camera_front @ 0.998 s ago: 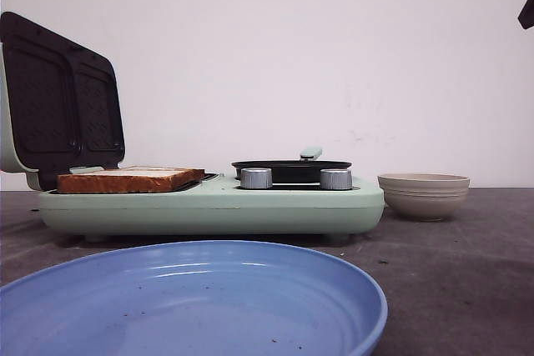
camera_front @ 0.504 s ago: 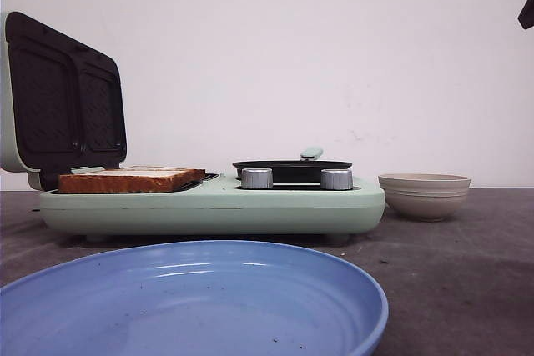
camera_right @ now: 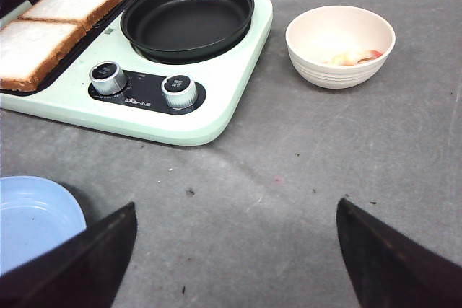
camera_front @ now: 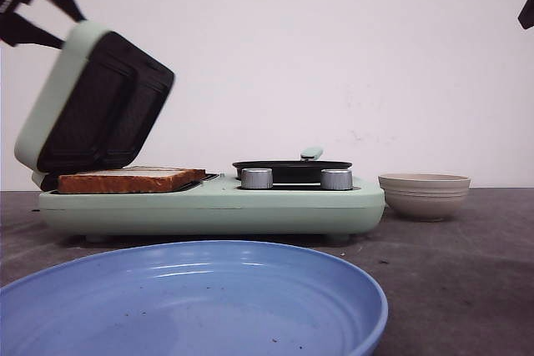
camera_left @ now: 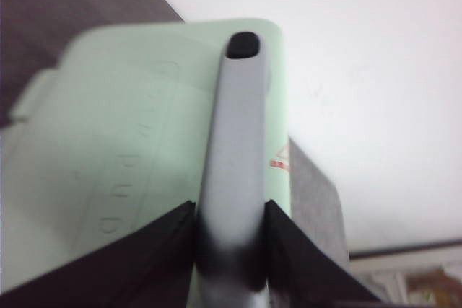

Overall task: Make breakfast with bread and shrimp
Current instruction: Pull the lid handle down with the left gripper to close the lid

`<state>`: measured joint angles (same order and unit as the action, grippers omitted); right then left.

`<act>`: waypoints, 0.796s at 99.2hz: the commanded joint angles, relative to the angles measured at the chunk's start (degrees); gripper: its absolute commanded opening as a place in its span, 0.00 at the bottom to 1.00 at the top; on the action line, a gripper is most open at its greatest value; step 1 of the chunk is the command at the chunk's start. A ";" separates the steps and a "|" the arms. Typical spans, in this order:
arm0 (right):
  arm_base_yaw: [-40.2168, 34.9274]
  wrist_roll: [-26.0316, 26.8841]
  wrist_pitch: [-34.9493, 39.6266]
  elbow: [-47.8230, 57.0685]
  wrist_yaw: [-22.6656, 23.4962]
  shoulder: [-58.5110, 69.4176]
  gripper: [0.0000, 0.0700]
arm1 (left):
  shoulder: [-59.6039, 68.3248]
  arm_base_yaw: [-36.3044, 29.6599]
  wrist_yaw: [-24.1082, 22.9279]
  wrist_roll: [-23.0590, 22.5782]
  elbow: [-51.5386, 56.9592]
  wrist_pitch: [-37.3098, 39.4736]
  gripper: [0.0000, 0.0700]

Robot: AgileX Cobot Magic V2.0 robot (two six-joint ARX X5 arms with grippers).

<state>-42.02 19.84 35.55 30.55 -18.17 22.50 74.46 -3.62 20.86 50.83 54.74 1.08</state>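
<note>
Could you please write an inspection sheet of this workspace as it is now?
Surface: grey table, small specks.
Job's things: two bread slices on the open sandwich plate; shrimp in the beige bowl.
Clutter: empty black pan; blue plate.
Grippers: left pincer shut on the lid handle, lid half lowered; right pincer open above the table.
Cables: nothing seen.
Surroundings: white wall.

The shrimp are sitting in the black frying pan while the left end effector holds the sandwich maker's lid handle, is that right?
Not quite. The right wrist view shows the black frying pan empty; the shrimp are in the beige bowl. The left end effector does hold the lid handle.
</note>
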 commanded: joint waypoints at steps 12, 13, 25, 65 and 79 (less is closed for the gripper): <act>-0.48 0.61 -0.37 0.17 -0.22 0.24 0.77 | 5.38 -5.01 -6.45 -3.63 -0.52 -2.73 0.02; -0.48 0.61 -0.37 0.17 -0.22 0.24 0.77 | 5.53 -5.33 -6.69 -3.76 -0.52 -2.73 0.02; -0.48 0.61 -0.35 0.17 -0.22 0.24 0.77 | 7.41 -8.96 -10.25 -5.05 -0.52 -2.71 0.02; -0.48 0.59 -0.35 0.17 -0.20 0.24 0.77 | 10.97 -15.17 -13.88 -8.20 -0.48 -2.27 0.39; -0.48 0.59 -0.35 0.17 -0.02 0.24 0.77 | 10.97 -15.91 -14.47 -9.55 -0.48 -1.95 0.41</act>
<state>-42.02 19.84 35.57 30.55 -18.15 22.50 84.38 -20.27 9.89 41.65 54.78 0.67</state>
